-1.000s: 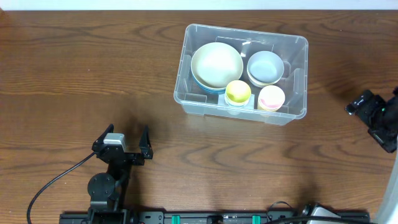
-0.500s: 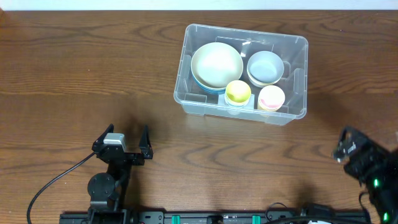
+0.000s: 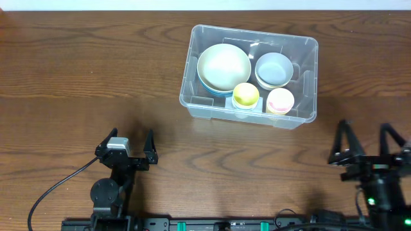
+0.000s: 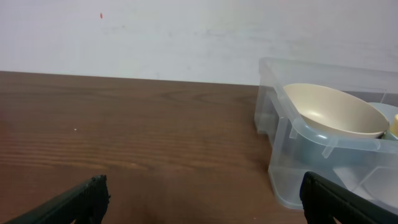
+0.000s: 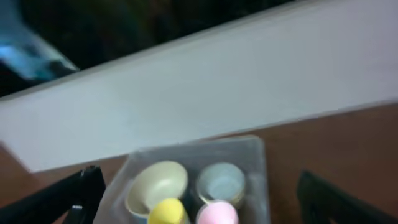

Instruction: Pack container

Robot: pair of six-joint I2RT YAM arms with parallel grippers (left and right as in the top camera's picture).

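We see the container (image 3: 257, 119), bowls (image 3: 223, 66) inside, upper middle in the overhead frame. Left tool (image 3: 130, 136) and right tool (image 3: 364, 128) gape wide, empty, at the bottom edge. Packing seems done, though the right wrist view is blurred; we park clear of its walls.

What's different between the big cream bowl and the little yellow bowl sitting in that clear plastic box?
The cream bowl is far wider than the yellow bowl. The cream bowl is pale off-white, the yellow bowl bright. The cream bowl rests in a blue bowl; what lies under the yellow bowl is unclear. Both are round, mouth up, inside the container.
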